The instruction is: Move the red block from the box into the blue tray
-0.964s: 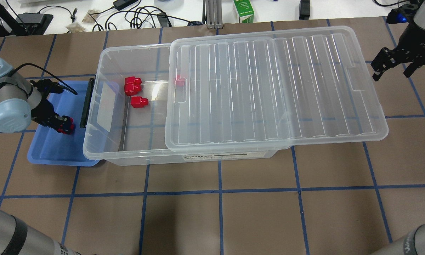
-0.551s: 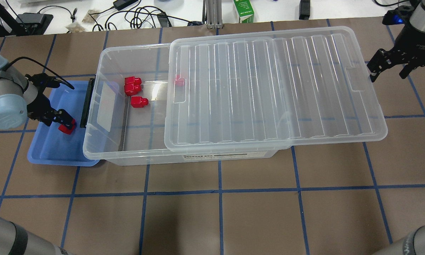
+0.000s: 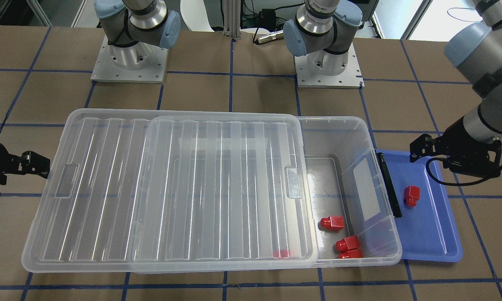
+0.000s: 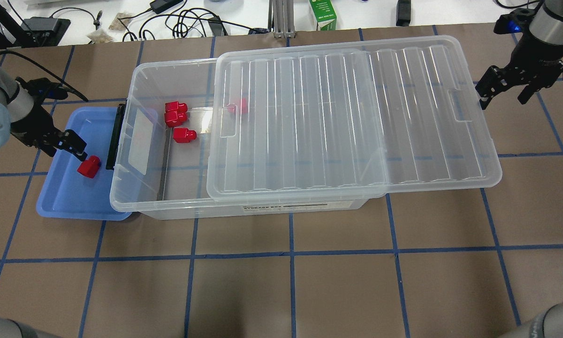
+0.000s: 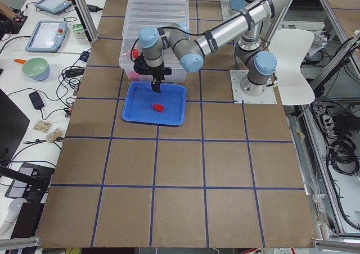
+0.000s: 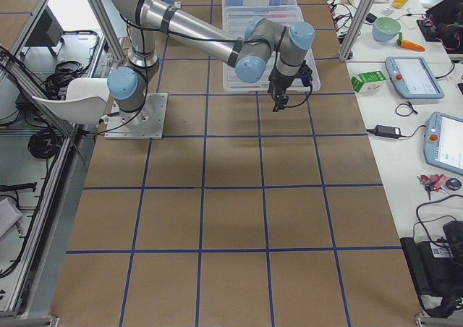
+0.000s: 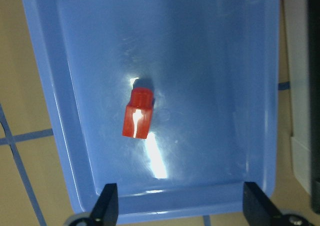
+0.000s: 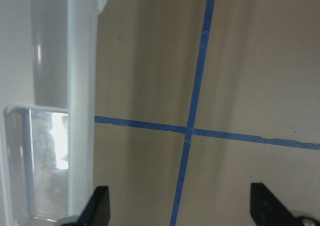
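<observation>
Small red plastic block (image 4: 89, 167) now lies loose in shallow blue plastic tray (image 4: 58, 199); left gripper (image 7: 181, 204) released, backed off; right gripper (image 4: 503, 96) spread.

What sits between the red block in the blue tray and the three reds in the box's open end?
The clear end wall of the box with its black latch; overhead and front-facing views show it.

The red block (image 4: 89, 167) is lying loose on the tray (image 4: 68, 199) floor, near the middle. The shallow blue tray is sitting flat against the box's latch end. The clear box is wearing its ribbed lid (image 4: 352, 122) shifted sideways, leaving that end open, where three more blocks (image 4: 175, 117) are lying; a fourth is showing under the lid's edge.
</observation>
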Controlling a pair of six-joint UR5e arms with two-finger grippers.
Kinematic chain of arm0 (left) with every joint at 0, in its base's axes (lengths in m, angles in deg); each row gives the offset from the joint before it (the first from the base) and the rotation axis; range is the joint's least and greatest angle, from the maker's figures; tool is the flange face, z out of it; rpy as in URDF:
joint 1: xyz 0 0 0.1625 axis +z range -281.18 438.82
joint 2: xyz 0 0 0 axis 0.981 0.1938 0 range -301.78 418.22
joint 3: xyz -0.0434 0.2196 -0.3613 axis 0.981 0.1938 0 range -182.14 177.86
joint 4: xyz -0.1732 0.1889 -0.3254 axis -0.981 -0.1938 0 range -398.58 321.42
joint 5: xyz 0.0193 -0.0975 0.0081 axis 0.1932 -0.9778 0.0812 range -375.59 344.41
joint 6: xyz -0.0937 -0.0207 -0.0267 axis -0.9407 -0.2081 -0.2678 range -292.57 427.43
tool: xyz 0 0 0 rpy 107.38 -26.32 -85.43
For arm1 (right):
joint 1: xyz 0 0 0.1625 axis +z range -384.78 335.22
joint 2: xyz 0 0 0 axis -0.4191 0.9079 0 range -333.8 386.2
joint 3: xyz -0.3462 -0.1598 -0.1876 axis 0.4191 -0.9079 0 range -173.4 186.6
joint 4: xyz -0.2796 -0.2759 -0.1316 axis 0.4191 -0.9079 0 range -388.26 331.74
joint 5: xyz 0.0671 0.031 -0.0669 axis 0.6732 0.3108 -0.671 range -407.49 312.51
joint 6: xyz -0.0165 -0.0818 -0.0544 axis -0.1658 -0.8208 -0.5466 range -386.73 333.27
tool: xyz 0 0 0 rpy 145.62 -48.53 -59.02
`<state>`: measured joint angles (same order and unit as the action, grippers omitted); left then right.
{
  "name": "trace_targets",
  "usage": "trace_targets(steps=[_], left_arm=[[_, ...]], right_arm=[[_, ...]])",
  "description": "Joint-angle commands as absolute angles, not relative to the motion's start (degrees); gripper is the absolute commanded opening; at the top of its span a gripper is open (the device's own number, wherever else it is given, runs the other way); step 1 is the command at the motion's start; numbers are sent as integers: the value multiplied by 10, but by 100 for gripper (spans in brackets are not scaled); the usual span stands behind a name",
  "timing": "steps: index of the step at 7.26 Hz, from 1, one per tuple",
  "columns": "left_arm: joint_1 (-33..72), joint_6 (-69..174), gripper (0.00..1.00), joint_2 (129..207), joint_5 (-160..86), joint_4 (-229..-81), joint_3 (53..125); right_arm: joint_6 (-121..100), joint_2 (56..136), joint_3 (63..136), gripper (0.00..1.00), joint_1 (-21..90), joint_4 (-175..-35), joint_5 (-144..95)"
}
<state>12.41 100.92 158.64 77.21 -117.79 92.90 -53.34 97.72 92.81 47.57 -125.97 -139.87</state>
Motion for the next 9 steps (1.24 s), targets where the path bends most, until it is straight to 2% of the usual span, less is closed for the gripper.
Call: trace_targets(steps=[1,5,9], left_arm=[[59,915,92,1543,775,-1240,901],[-82,768,92,1501,778,-1238,908],[-115,696,100,1492,753,-1232,902]], right_arm=[[-498,977,928,100,505,-1260,-1399],[-437,978,927,100,559,-1260,-1399],[-364,980,927,100,608,-1260,-1399]])
